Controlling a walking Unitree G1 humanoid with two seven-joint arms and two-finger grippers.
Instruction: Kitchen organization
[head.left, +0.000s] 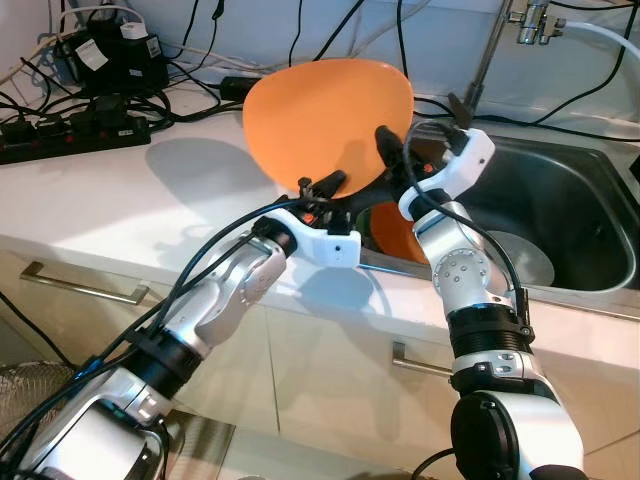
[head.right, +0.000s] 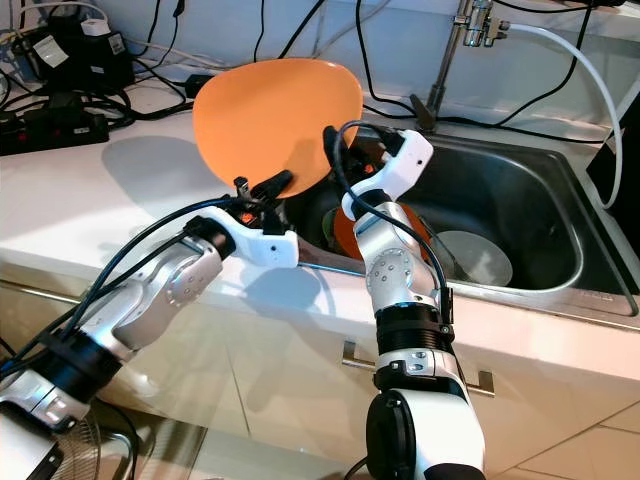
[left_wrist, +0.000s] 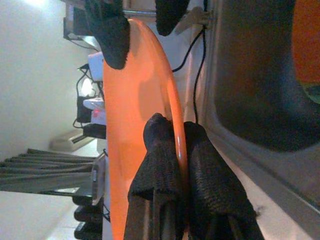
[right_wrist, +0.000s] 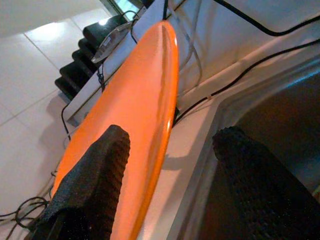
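Orange plate (head.left: 325, 120) pinched at the rim by left gripper (head.left: 325, 187); right gripper (head.left: 392, 150) open alongside. Probably light, stiff, slick — rim grip best.

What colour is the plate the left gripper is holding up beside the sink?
Plain orange, no pattern. The plate shows best in the left eye view, pinched at its rim by the left gripper.

A white countertop (head.left: 130, 205) runs along the wall, with black power strips (head.left: 70, 135) and tangled cables (head.left: 190, 95) lying at its back. A steel sink (head.left: 570, 215) is set into it.
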